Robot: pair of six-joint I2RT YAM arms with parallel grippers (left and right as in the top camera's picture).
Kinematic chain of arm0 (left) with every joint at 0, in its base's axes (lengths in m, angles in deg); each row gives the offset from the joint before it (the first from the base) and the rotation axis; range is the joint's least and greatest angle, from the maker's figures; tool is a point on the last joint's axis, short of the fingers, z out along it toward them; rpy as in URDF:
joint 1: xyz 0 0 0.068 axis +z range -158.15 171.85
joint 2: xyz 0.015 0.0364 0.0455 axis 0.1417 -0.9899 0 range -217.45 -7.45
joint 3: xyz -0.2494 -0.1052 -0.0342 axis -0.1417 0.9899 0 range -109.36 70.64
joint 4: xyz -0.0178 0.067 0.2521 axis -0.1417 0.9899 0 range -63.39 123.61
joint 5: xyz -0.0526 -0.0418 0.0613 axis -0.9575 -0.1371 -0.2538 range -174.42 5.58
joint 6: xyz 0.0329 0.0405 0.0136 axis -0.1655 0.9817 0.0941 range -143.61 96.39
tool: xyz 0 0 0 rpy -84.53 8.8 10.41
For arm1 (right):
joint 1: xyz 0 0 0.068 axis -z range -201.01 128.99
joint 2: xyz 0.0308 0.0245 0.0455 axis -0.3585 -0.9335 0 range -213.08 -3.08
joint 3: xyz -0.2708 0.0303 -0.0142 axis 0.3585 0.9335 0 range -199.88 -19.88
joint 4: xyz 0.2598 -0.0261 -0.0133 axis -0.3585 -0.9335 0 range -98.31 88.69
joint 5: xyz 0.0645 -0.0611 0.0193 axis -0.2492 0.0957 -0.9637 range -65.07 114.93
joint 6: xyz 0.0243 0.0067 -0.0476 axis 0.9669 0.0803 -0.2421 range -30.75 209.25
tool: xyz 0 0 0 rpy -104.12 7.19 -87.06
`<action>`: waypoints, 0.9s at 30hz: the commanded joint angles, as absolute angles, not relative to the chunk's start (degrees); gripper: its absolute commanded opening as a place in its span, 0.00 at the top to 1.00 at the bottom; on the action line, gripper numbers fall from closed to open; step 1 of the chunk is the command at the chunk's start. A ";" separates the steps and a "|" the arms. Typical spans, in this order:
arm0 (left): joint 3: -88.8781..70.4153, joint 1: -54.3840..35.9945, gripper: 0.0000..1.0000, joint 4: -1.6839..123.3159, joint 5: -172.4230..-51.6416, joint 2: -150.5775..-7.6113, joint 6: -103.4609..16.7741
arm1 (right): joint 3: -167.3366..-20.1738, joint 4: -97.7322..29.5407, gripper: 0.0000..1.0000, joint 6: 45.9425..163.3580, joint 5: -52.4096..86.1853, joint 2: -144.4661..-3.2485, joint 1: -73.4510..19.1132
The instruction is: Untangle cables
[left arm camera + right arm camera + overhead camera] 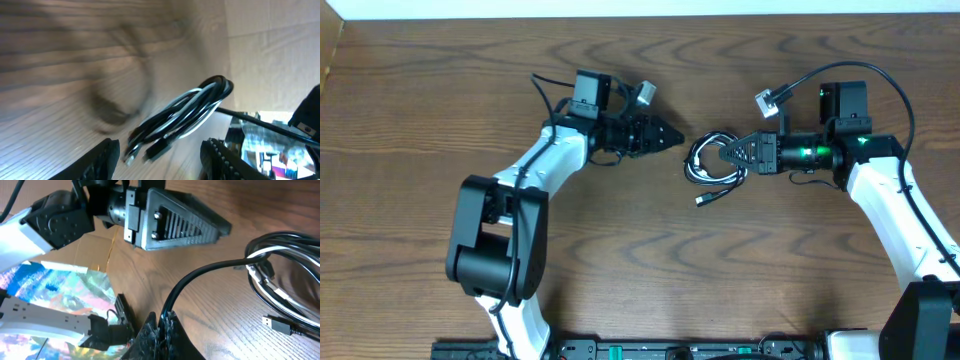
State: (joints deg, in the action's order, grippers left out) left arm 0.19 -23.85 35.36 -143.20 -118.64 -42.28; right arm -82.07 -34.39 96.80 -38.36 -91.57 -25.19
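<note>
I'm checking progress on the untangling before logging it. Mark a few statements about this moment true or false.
1. The right gripper is shut on a black cable. True.
2. The left gripper is clamped on the bundle. False: its fingers stand apart, short of the bundle, and hold nothing.
3. The bundle holds both black and white cords. True.
4. The cables lie separated, each on its own part of the table. False: they are looped together in one bundle between the two grippers.

White arm shells (pixel 552 158), black joints; L gripper (pixel 672 140) black, ribbed, w/ screws; green LED (pixel 807 153), R wrist.
</note>
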 commanded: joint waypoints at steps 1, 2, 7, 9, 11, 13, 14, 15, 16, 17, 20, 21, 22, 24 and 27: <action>0.23 -26.08 0.44 33.75 -145.52 -120.37 -39.16 | -83.19 -34.52 0.99 94.53 -41.02 -91.46 -25.06; 0.23 -26.65 0.43 33.16 -145.47 -120.61 -38.72 | -83.19 -34.52 0.99 94.44 -41.02 -91.46 -25.06; 0.23 -28.66 0.44 30.07 -145.50 -121.92 -38.63 | -83.19 -34.54 0.99 94.29 -41.02 -91.46 -25.06; 0.23 -29.01 0.44 28.96 -145.50 -122.38 -38.66 | -83.19 -34.57 0.99 94.29 -41.02 -91.46 -25.06; 0.23 -29.25 0.48 28.57 -145.50 -122.75 -38.66 | -83.19 -34.54 0.99 94.27 -40.98 -91.46 -25.06; 0.23 -29.23 0.73 28.72 -145.50 -122.84 -38.66 | -83.19 -34.92 0.99 94.29 -39.58 -91.46 -25.06; 0.23 -29.23 0.86 28.87 -145.50 -122.86 -38.66 | -83.19 -35.40 0.99 94.31 -38.16 -91.46 -25.06; 0.23 -29.23 0.92 28.87 -145.52 -122.86 -38.70 | -83.19 -36.07 0.99 94.33 -36.24 -91.46 -25.06; 0.23 -29.18 0.93 28.87 -145.52 -122.86 -38.72 | -83.19 -36.99 0.99 94.60 -33.70 -91.46 -25.06; 0.23 -29.10 0.93 28.85 -145.52 -122.86 -39.07 | -83.19 -37.89 0.99 95.25 -30.75 -91.46 -25.06; 0.23 -28.92 0.93 28.83 -146.17 -122.86 -40.64 | -83.19 -41.56 0.99 99.71 -15.95 -91.48 -25.15; 0.23 -28.81 0.93 28.57 -147.64 -122.84 -40.62 | -83.08 -42.30 0.99 100.61 -11.45 -91.48 -25.28; 0.23 -28.75 0.93 28.13 -149.50 -122.84 -40.62 | -82.88 -42.59 0.99 101.15 -7.62 -91.48 -25.52; 0.23 -28.66 0.93 27.34 -152.95 -122.84 -41.12 | -82.51 -42.32 0.99 102.16 -2.53 -91.51 -26.15; 0.23 -28.57 0.92 26.71 -157.69 -122.84 -41.91 | -82.01 -40.53 0.99 103.05 -0.08 -91.90 -27.46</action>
State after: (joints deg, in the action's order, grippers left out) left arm 0.19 -28.55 27.28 -149.25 -122.16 -41.10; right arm -82.16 -41.56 100.58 -9.15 -91.57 -25.91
